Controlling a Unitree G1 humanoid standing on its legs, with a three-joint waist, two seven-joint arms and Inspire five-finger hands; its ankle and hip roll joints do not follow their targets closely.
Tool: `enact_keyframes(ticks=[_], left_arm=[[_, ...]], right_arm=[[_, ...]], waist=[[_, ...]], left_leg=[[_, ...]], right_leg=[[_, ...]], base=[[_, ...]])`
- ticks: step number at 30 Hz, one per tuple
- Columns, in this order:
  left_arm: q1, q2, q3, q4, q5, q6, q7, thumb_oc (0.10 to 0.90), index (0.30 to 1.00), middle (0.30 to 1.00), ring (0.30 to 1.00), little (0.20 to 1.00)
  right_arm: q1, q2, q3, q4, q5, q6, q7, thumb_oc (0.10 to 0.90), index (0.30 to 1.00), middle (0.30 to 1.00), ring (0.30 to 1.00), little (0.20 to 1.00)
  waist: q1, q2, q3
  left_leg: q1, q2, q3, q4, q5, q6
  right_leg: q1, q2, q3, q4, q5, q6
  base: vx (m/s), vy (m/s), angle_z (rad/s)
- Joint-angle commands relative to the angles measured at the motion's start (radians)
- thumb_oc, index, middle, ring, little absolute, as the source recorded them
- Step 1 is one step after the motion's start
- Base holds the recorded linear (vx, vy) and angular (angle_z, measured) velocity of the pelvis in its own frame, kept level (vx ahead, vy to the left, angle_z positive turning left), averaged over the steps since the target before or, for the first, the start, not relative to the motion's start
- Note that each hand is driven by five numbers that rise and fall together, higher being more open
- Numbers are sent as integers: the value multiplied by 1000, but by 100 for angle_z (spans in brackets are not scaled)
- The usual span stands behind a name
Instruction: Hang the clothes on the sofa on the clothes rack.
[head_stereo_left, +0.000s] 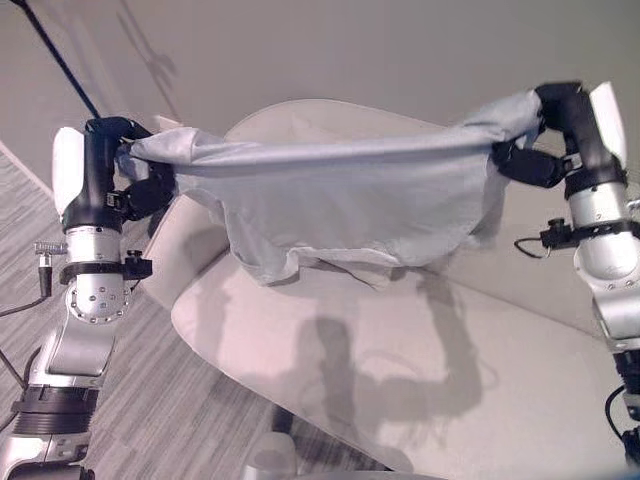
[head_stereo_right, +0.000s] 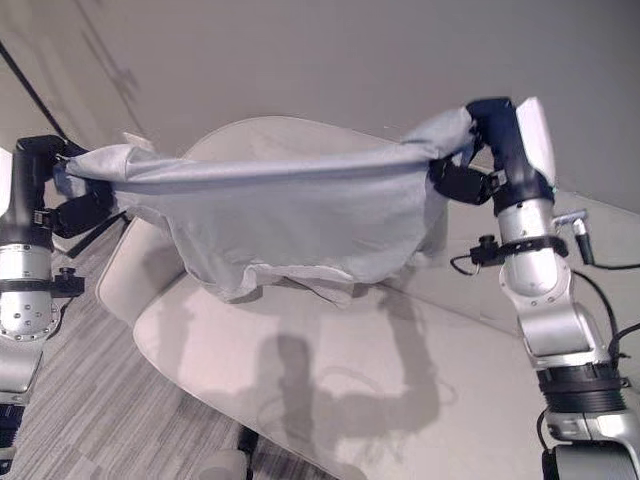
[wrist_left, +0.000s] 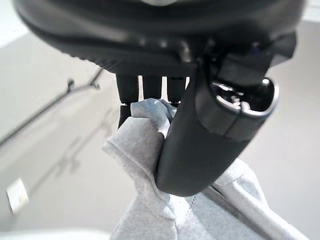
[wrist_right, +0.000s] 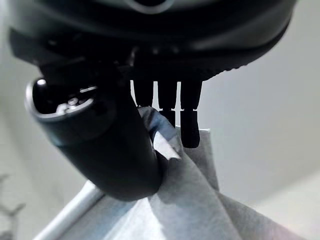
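Pale grey garment stretched, sagging, seemingly crumpled; left hand and right hand pinching its ends.

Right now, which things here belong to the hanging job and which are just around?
Job:
shirt, held up stretched between both hands
left hand
right hand
sofa, below the shirt

Around:
black pole by the wall
floor

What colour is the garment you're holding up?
Plain pale grey-blue garment, no pattern; clearest in the left eye view.
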Motion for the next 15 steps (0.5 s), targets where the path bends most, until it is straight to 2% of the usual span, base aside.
enact_keyframes(ticks=[1,3,4,5,6,8,10,12,14,15], left_arm=[[-100,175,164,77,-11,-9,144,400,300,300,300,300],[-114,197,169,85,-7,-12,157,400,300,300,300,300],[-116,198,168,87,-7,-13,158,400,300,300,300,300],[-131,205,165,88,-10,-13,173,400,300,300,300,300],[-139,210,163,90,-11,-14,179,400,300,300,300,300],[-163,231,155,102,-16,-20,190,400,300,300,300,300],[-197,258,130,115,-34,-27,196,400,300,300,300,300],[-226,288,107,124,-43,-28,200,400,300,300,300,300],[-259,308,87,125,-43,-28,189,400,300,300,300,300],[-287,302,60,117,-38,-32,177,400,300,300,300,300]], right_arm=[[-197,-129,-2,66,16,-18,-148,400,300,300,300,300],[-215,-144,17,83,17,-17,-153,400,300,300,300,300],[-218,-144,20,85,18,-18,-153,400,300,300,300,300],[-206,-155,13,95,23,-16,-159,400,300,300,300,300],[-200,-161,6,98,24,-14,-162,400,300,300,300,300],[-177,-173,-10,100,21,-13,-169,400,300,300,300,300],[-157,-191,-24,107,21,-12,-174,400,300,300,300,300],[-144,-202,-37,106,21,-5,-178,400,300,300,300,300],[-111,-200,-79,103,21,-2,-172,400,300,300,300,300],[-89,-199,-104,100,11,-3,-174,400,300,300,300,300]], waist=[[13,-71,-84],[4,-79,-80],[1,-78,-78],[-18,-82,-81],[-29,-81,-85],[-49,-74,-99],[-60,-68,-109],[-57,-68,-114],[-61,-65,-126],[-66,-72,-132]], left_leg=[[2,26,187,-18,-65,-24],[26,79,185,4,-82,-35],[24,80,182,7,-84,-36],[50,168,205,21,-79,-45],[60,213,217,26,-68,-54],[90,311,224,29,-19,-93],[98,379,207,29,41,-124],[81,382,156,32,35,-147],[60,333,107,23,-88,-147],[46,296,104,14,-134,-140]], right_leg=[[-55,75,-75,4,3,-82],[-63,42,-96,4,23,-75],[-61,43,-98,4,22,-75],[-72,4,-129,4,32,-64],[-72,-11,-145,4,33,-60],[-53,-34,-167,5,20,-39],[-33,-63,-193,6,24,-20],[-17,-90,-198,7,29,-5],[5,-136,-210,6,48,21],[8,-183,-223,6,112,40]], base=[[-128,178,72],[-64,154,32],[-86,250,17],[-58,276,33],[-43,390,69],[122,379,79],[176,472,35],[176,465,67],[213,575,61],[139,662,56]])
